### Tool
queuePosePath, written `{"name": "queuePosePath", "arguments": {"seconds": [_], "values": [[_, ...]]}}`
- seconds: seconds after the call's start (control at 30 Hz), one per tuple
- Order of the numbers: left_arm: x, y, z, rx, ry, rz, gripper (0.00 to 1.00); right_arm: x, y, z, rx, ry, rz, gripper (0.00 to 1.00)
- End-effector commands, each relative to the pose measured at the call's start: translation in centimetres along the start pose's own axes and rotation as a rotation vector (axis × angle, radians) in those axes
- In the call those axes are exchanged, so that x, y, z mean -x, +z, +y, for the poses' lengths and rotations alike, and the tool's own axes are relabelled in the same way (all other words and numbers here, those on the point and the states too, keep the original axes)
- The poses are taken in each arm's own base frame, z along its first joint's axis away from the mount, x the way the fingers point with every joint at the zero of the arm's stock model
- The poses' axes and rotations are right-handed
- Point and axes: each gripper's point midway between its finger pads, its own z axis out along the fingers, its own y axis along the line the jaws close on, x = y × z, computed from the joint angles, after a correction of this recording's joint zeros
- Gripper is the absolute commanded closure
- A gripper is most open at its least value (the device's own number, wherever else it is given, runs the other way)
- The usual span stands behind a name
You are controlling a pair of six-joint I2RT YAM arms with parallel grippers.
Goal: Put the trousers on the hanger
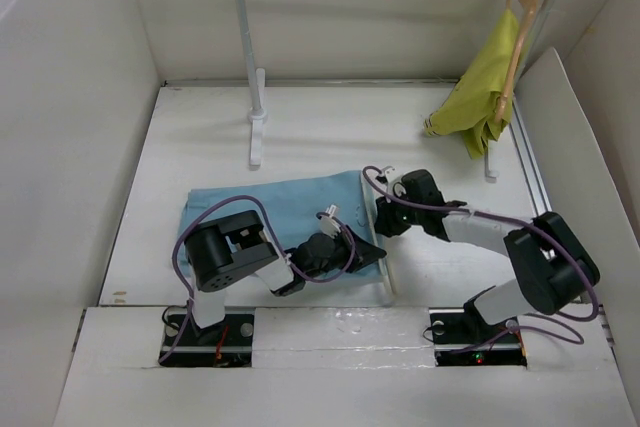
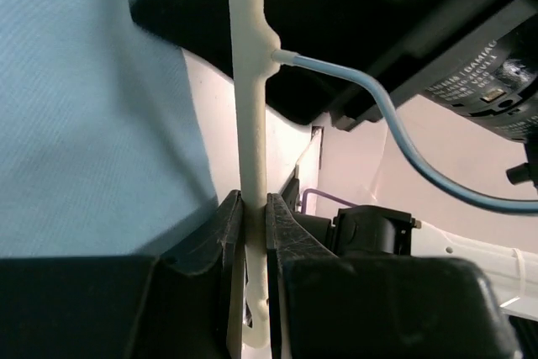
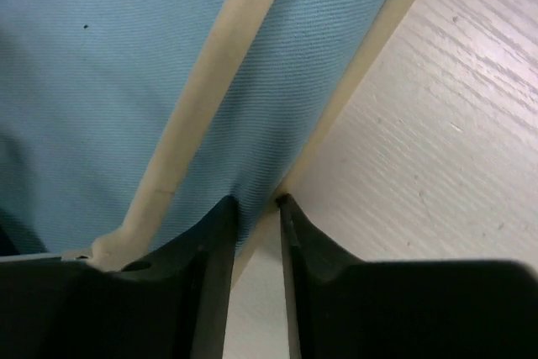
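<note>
Top view looks steeply down from the near side over the whole desk [image 1: 330,137]. Both wrist views sit very close, each facing the same trousers [image 2: 84,107] and hanger [image 2: 252,124].

- Top view: hanger [image 1: 388,287] mostly in view at trousers [image 1: 260,209] rt edge; left gripper hides a small part.
- Left wrist: hook [image 2: 403,145] runs off rt edge; hanger bar cut at top.
- Right wrist: trousers cut off top & left.
</note>
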Motion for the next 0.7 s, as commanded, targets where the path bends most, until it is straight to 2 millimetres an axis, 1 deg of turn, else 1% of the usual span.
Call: {"name": "queuePosePath", "arguments": {"seconds": [0.0,0.03,0.07,0.1,0.13,0.2,0.23,0.27,0.3,0.33,0.37,0.4,0.43,0.47,0.5,0.57,0.63,0.67], "values": [[0.7,-0.6,-0.7,-0.015,0.007,-0.021,1.0,-0.6,1.2,1.5,0.084,-0.001,0.028,0.71],[0.7,-0.7,-0.7,-0.013,0.007,-0.022,1.0,-0.4,1.3,1.5,0.08,0.0,0.025,0.81],[0.8,-0.7,-0.3,0.003,0.008,-0.03,1.0,-0.4,1.4,1.6,0.08,-0.006,0.026,0.85],[0.8,-0.7,0.0,0.013,0.015,-0.032,1.0,-0.6,1.3,1.5,0.071,-0.005,0.036,0.93],[0.9,-0.8,-0.2,0.013,0.019,-0.035,1.0,-0.3,1.3,1.7,0.07,-0.018,0.036,1.0],[1.2,-0.7,0.4,0.039,0.027,-0.04,1.0,0.2,0.9,1.7,0.059,-0.028,0.018,1.0],[1.3,-0.8,0.3,0.038,0.035,-0.04,1.0,0.6,0.5,1.3,0.047,-0.021,0.002,1.0],[1.3,-0.9,0.7,0.055,0.037,-0.043,1.0,1.2,0.0,1.0,0.037,-0.022,-0.017,1.0],[1.4,-1.0,0.9,0.065,0.041,-0.046,1.0,1.2,-0.5,1.1,0.035,-0.03,-0.009,1.0],[1.9,-1.1,0.8,0.068,0.049,-0.058,1.0,2.4,-1.6,0.6,0.017,-0.03,-0.051,1.0],[1.9,-1.2,1.2,0.085,0.058,-0.056,1.0,3.1,-2.2,0.4,0.011,-0.028,-0.069,1.0],[2.3,-1.2,1.4,0.092,0.061,-0.065,1.0,3.2,-2.8,0.2,0.004,-0.052,-0.066,1.0],[2.3,-1.3,1.3,0.092,0.065,-0.065,1.0,3.9,-3.6,-0.2,-0.008,-0.052,-0.091,1.0],[2.7,-1.3,1.8,0.109,0.065,-0.074,1.0,4.1,-4.0,-0.2,-0.002,-0.054,-0.099,1.0],[2.7,-1.4,1.7,0.109,0.067,-0.074,1.0,4.0,-4.4,-0.4,-0.007,-0.051,-0.093,1.0],[2.9,-1.4,1.7,0.106,0.069,-0.074,1.0,4.3,-5.4,-1.0,-0.021,-0.042,-0.119,1.0],[2.9,-1.2,1.4,0.103,0.081,-0.068,1.0,4.1,-5.5,-0.7,-0.004,-0.041,-0.124,1.0],[2.7,-1.1,1.9,0.121,0.086,-0.058,1.0,3.7,-5.2,-0.7,0.001,-0.036,-0.112,1.0]]}}
